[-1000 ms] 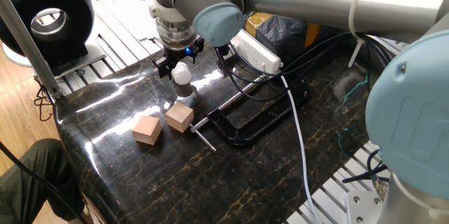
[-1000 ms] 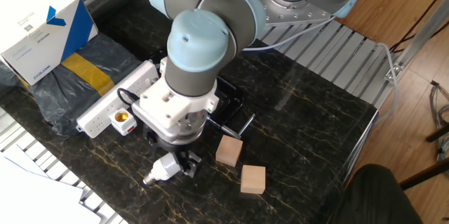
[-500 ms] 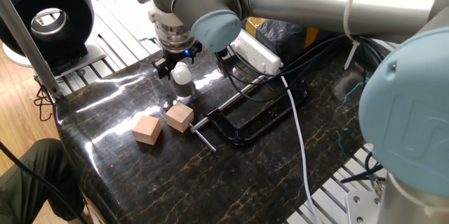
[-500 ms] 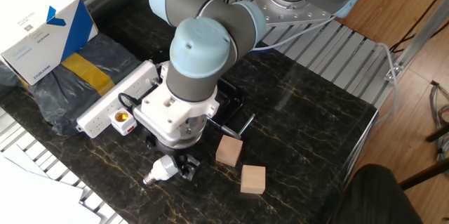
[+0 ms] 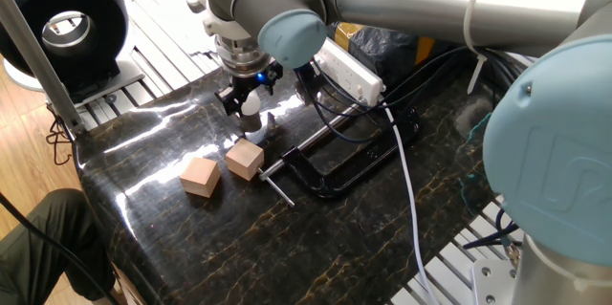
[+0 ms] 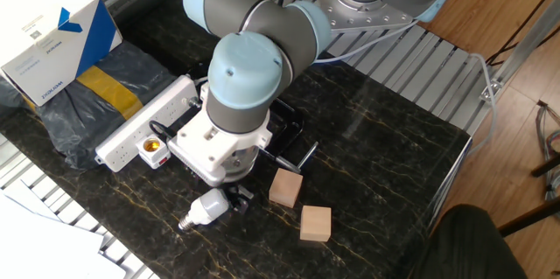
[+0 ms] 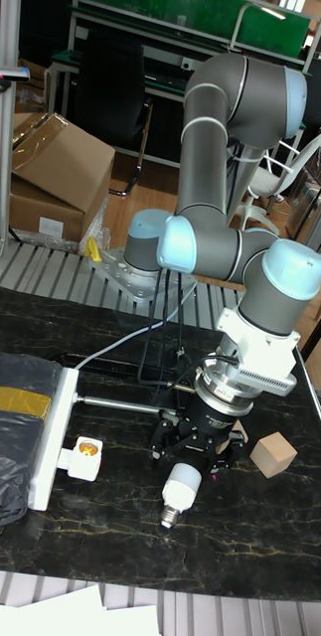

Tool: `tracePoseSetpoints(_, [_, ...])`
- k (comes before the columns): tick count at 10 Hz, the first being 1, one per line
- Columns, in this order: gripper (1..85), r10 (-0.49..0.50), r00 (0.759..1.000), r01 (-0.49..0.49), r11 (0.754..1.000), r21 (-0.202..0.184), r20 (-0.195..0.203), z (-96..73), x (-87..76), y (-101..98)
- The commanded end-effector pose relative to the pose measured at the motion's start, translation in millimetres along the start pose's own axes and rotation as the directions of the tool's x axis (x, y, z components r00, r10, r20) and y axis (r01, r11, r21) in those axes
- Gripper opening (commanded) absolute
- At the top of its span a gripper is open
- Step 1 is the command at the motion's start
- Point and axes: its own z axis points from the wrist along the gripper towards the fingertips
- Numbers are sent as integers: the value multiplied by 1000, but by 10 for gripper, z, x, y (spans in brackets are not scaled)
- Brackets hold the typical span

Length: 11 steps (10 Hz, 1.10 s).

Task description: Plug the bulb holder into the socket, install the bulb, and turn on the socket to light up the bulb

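- Lower than a second before, the gripper (image 5: 251, 96) had come down over the bulb (image 6: 208, 206), its fingers now flanking the white globe end instead of hanging above it.
- The fingers were not pressing the glass; they stood on either side of it, spread clearly wider than the globe.
- That bulb lay on its side on the dark marble table (image 6: 385, 152), metal screw end pointing away from the arm.
- Plugged into the end of the socket (image 7: 54, 438), the bulb holder (image 7: 84, 457) showed its brass opening, near the bulb but apart from it.
- Two wooden cubes (image 6: 285, 188) sat beside the gripper, and a black clamp (image 5: 335, 173) lay just beyond them.
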Motion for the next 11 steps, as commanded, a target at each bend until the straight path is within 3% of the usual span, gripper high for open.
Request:
tracePoseSetpoints(1, [717,-7,1000,7,1000,8,-22,-43,37,-52])
tracePoseSetpoints(2, [717,-6,1000,6,1000,12,-22,-44,35,-67])
tracePoseSetpoints(3, [717,15,1000,-16,999,-36,-18,-62,17,56])
tracePoseSetpoints(6, [717,35,999,-34,996,-80,11,-62,-105,130])
tracePoseSetpoints(8, [717,1,999,0,999,-36,35,-38,-190,-30])
tracePoseSetpoints(11, [713,-10,999,10,1000,-9,38,-34,-194,-102])
